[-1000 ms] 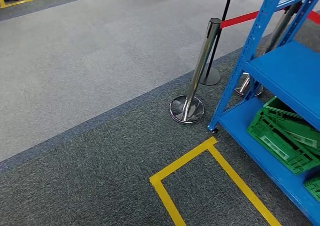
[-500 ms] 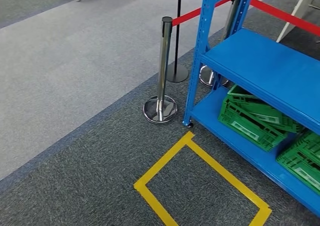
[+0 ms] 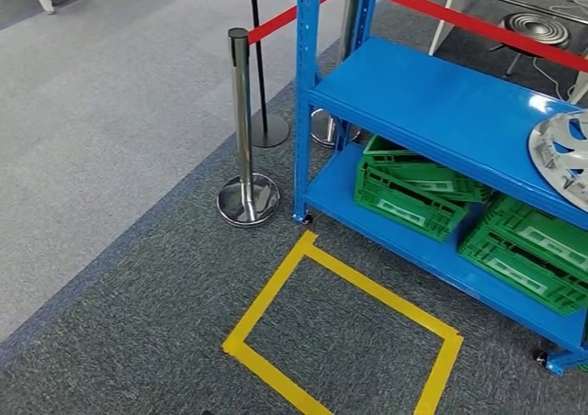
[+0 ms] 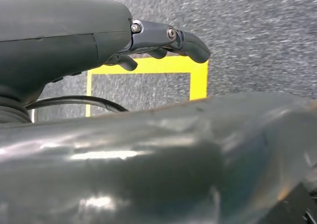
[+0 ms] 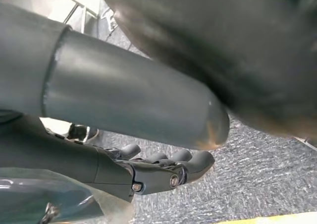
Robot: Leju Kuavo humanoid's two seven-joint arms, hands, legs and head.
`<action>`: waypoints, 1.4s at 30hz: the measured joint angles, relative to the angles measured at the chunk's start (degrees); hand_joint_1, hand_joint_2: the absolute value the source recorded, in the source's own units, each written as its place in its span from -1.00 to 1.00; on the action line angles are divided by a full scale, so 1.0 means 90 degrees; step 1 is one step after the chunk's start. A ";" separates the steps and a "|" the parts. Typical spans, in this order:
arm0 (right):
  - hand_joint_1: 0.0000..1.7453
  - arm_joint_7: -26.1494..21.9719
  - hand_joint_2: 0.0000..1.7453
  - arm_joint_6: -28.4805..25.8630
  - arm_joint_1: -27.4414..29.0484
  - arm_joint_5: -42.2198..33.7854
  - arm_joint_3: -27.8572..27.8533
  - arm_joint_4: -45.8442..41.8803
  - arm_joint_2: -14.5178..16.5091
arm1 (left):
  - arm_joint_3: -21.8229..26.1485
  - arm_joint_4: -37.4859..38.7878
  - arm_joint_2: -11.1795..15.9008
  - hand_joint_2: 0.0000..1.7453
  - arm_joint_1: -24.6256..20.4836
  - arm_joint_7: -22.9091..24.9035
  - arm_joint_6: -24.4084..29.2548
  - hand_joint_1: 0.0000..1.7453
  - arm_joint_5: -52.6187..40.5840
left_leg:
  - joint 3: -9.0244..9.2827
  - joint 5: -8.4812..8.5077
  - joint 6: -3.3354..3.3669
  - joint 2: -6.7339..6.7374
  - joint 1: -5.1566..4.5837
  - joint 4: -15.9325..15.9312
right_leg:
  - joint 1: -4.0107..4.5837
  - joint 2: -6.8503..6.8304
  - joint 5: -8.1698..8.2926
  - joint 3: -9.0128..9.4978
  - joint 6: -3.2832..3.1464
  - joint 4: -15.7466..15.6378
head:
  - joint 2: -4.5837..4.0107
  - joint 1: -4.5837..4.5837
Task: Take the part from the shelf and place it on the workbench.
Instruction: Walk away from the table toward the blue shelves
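- Blue metal shelf [image 3: 444, 103] takes up the right side of the head view, its near left post standing right at the far corner of a yellow tape rectangle [image 3: 346, 342] on the dark carpet [image 3: 139, 342].
- Floor inside the tape box is bare carpet, and left of the shelf there's a wide stretch of lighter grey carpet [image 3: 104, 112].
- Just left of that shelf post is a chrome stanchion [image 3: 243, 130] on a round base, with a red belt [image 3: 277, 22] running from its top back past the shelf. A second black pole base [image 3: 269, 128] sits behind it.
- The part, a silver wheel cover [image 3: 565, 158], lies on the middle shelf board at its right end, cut off by the picture edge.
- Bottom board holds open green plastic crates [image 3: 416, 190], stacked askew, nothing in them that I can see. More of them [image 3: 534, 254] to the right.
- Left hand [image 4: 164, 40] hangs over the tape, fingers out fairly straight, holding nothing.
- Right hand [image 5: 164, 169] looks the same: fingers loosely extended, nothing in it.
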 joint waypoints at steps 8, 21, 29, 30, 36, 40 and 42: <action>-1.00 0.0014 -1.00 0.0003 -0.0008 0.0056 0.0000 -0.0001 -0.0002 | 0.0068 -0.0002 0.0005 -1.00 -0.0024 -0.0005 0.0044 -1.00 -0.0002 | -0.0138 -0.0510 -0.0259 -0.0223 0.0020 0.0659 | -0.0002 0.0191 0.0180 0.0276 -0.0324 -0.0491 | 0.0000 -0.0068; -1.00 0.0008 -1.00 0.0029 0.0006 0.0080 -0.0004 0.0001 0.0022 | 0.0121 0.0000 0.0019 -1.00 -0.0005 -0.0047 -0.0026 -1.00 0.0039 | 0.0048 -0.0015 0.0039 -0.0896 0.0000 -0.0009 | 0.0016 0.1042 0.0238 0.0084 -0.0182 -0.0435 | 0.0000 -0.0124; -1.00 0.0067 -1.00 0.0037 -0.0001 0.0120 -0.0005 -0.0001 0.0004 | 0.0180 0.0000 0.0001 -1.00 0.0027 -0.0012 -0.0068 -1.00 0.0054 | 0.0092 0.0021 0.0046 -0.0322 0.0025 -0.0108 | -0.0015 0.0262 -0.0192 -0.0384 0.0019 0.0689 | 0.0000 -0.0057; -1.00 0.0081 -1.00 0.0039 0.0002 0.0121 -0.0005 -0.0001 -0.0002 | 0.0188 0.0000 -0.0001 -1.00 0.0021 -0.0007 -0.0080 -1.00 0.0054 | 0.0093 0.0010 0.0023 -0.0313 0.0026 -0.0092 | -0.0024 0.0230 -0.0026 -0.0114 0.0023 0.0209 | 0.0000 -0.0055; -1.00 0.0101 -1.00 0.0068 -0.0006 0.0149 -0.0005 -0.0001 -0.0004 | 0.0230 0.0000 0.0002 -1.00 0.0005 0.0015 -0.0092 -1.00 0.0054 | 0.0074 -0.0072 -0.0171 -0.0327 0.0003 0.0026 | 0.0010 0.0225 0.0144 0.0345 -0.0239 -0.0518 | 0.0000 -0.0080; -1.00 0.0103 -1.00 0.0073 -0.0006 0.0175 -0.0005 -0.0001 -0.0004 | 0.0237 0.0000 0.0007 -1.00 0.0009 0.0015 -0.0092 -1.00 0.0054 | -0.0459 -0.0794 -0.0235 -0.0411 0.0017 0.1298 | 0.0021 0.0238 0.0161 0.0335 -0.0369 -0.0529 | 0.0000 -0.0092; -1.00 0.0103 -1.00 0.0078 0.0000 0.0180 -0.0005 -0.0001 -0.0004 | 0.0239 0.0000 0.0012 -1.00 0.0020 0.0015 -0.0094 -1.00 0.0054 | -0.0731 -0.0966 -0.0218 -0.0416 0.0013 0.1899 | 0.0051 0.0259 0.0157 0.0336 -0.0390 -0.0528 | 0.0000 -0.0091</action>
